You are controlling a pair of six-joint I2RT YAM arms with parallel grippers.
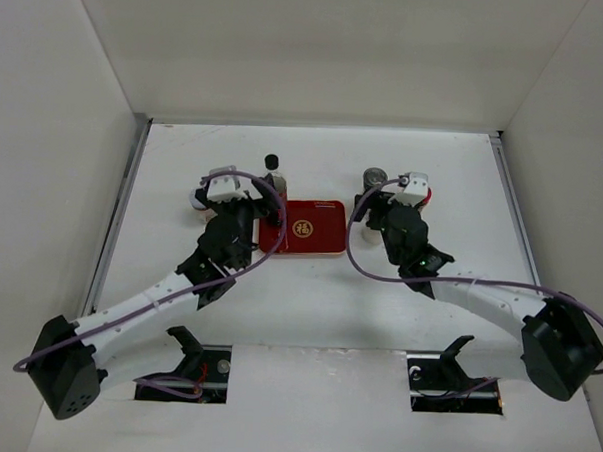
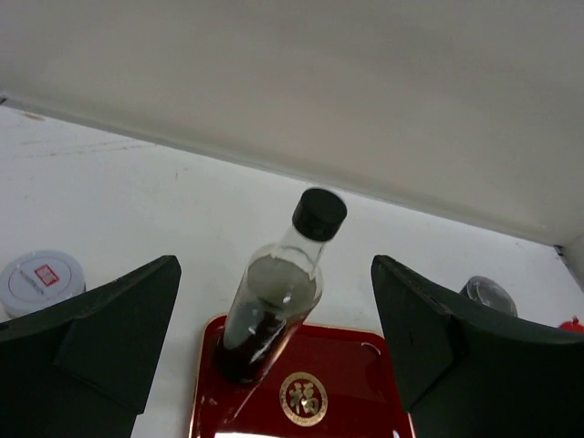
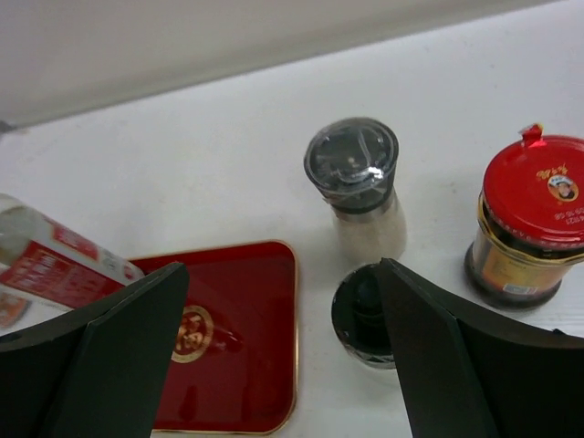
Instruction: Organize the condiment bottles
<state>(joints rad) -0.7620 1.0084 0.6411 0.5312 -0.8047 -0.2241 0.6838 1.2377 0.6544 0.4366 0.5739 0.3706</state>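
Tray [image 3: 246,365] — one tall bottle [image 2: 274,301] on it; four containers [image 3: 358,187] off it.

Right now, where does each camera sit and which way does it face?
Top external: fixed above and behind, looking down on the table; left arm and right arm show whole.
Left wrist: on the left arm, facing the tall dark bottle standing on the red tray; open left pincer's fingers frame it.
Right wrist: on the right arm, looking down at the grey-lidded shaker, red-lidded jar and small black-capped bottle; open right pincer's fingers show.
Shared: both wrist views catch the red tray and shaker.
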